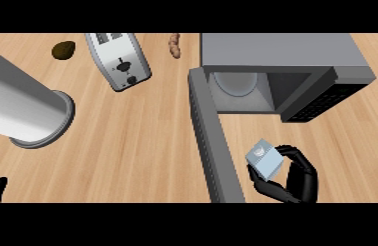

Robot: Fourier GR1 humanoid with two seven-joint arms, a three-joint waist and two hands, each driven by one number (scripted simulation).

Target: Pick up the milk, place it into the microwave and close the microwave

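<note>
The right hand (pixel 289 177) has its fingers and thumb curled round the milk (pixel 266 160), a small pale blue carton held above the counter (pixel 133 150) just in front of the open microwave (pixel 288 75), near its door (pixel 214 145), which swings out toward the robot. The step in hand looks like carrying the carton into the cavity: lift it level, keep it clear of the door's edge, and aim for the glass plate (pixel 238 84) inside. Only a dark sliver of the left hand (pixel 2 186) shows at the left edge; whether it is spread or curled I cannot tell
</note>
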